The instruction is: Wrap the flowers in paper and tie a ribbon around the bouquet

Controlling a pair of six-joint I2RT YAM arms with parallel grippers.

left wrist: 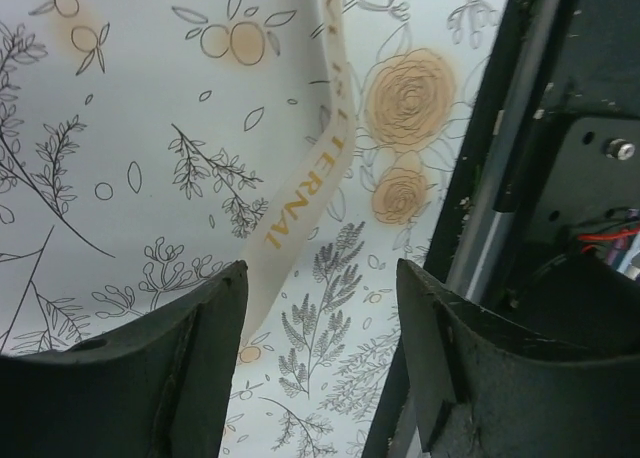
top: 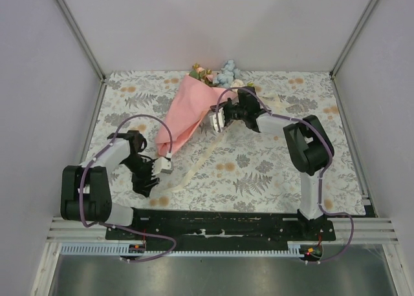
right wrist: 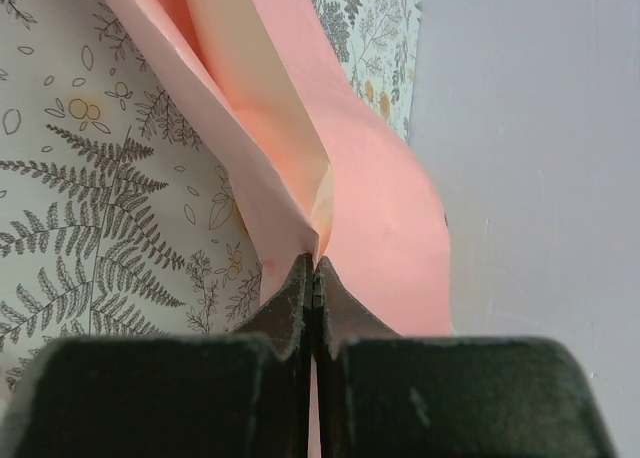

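Firmly closed, the right hand (right wrist: 315, 273) has its 2 fingers pressed together on a folded edge of the salmon-pink paper (right wrist: 375, 188), which is pinched right at their tips. From above, that hand (top: 215, 123) sits against the right side of the paper (top: 184, 112). The paper lies on the counter as a loose cone, narrow end towards the arms. The flowers (top: 218, 72) stick out of its far, wide end: peach roses, pale blue blossoms and green leaves.

The left hand (left wrist: 320, 278) has its fingers apart and grips nothing. It hovers near the paper's narrow end, just nearer the arms. Below the gap between those fingers the cream ribbon (left wrist: 300, 198) lies flat on the floral tablecloth (left wrist: 130, 128), showing gold letters. The ribbon (top: 194, 168) trails from under the right hand to the left hand (top: 155, 172), not wound around the paper.
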